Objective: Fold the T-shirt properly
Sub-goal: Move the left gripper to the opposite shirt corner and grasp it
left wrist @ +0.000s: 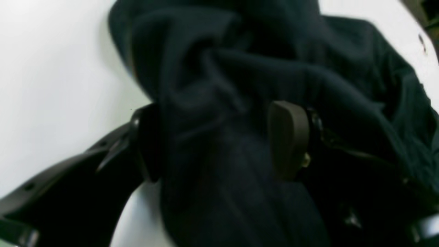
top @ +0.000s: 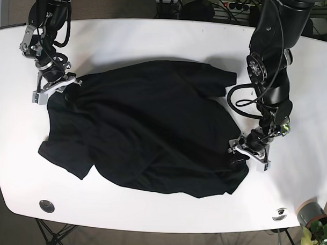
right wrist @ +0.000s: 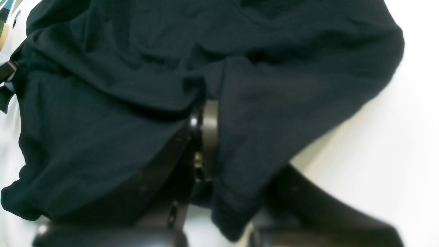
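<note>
A black T-shirt [top: 147,132] lies crumpled and spread across the white table [top: 155,41]. My left gripper [top: 244,151] is at the shirt's right lower edge in the base view. In the left wrist view it [left wrist: 219,140] is closing on a bunched fold of the T-shirt [left wrist: 212,85], with the cloth between both fingers [left wrist: 288,137]. My right gripper [top: 56,85] is at the shirt's upper left corner. In the right wrist view it [right wrist: 233,151] is shut on the T-shirt [right wrist: 137,68]. One finger [right wrist: 209,133] shows and cloth drapes over the other.
The table's rounded front edge [top: 149,225] is close below the shirt. A small grey pot with a plant [top: 311,213] stands off the front right corner. Round fittings sit in the tabletop at the front left [top: 46,205] and front right [top: 279,213].
</note>
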{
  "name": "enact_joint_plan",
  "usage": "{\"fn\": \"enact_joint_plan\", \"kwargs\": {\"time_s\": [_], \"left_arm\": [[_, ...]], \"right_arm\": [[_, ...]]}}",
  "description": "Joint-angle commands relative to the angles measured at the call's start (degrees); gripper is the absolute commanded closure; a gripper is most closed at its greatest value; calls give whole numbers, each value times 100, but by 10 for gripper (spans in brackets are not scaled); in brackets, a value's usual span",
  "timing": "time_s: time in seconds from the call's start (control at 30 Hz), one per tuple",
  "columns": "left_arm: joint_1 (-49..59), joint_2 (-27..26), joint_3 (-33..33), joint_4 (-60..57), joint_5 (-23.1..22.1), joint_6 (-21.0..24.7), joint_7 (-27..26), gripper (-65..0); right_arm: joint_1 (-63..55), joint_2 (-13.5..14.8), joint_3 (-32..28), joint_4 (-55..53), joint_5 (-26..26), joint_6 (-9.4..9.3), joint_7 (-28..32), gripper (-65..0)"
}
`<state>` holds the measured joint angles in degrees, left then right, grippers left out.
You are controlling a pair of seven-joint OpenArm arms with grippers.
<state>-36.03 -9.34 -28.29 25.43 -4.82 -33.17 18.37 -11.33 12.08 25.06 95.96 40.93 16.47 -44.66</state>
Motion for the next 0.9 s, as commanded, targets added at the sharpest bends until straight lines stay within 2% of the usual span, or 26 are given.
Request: {"fn": "enact_joint_plan", "kwargs": {"time_s": [0.0,0.13,0.2,0.33,0.47,0.57,0.7,0.87], "left_arm": [[-67,33,196,-24,82,227,22,-329],[-50,33,214,-24,64,367,-180,-65],[-50,33,214,-24,64,350,-180,0],[12,24,205,371,64,244,-39,0],[434,-125,-138,1576,64,-160,901,0],[750,16,-463,2569,64,-327,1543,0],[1243,121,-507,3765,64,-433,2159,0],[1788,209,-524,5039,64,-600,2668,0]], "right_arm": [[65,80,30,122,114,37,128,-21],[65,89,30,122,105,37,128,-21],[74,89,39,122,105,37,137,-21],[259,133,74,122,105,-7,137,-21],[390,274,382,114,105,-7,137,-21],[531,379,435,114,105,1,128,-21],[628,555,400,114,105,1,128,-21],[777,573,303,114,105,28,49,-21]]}}
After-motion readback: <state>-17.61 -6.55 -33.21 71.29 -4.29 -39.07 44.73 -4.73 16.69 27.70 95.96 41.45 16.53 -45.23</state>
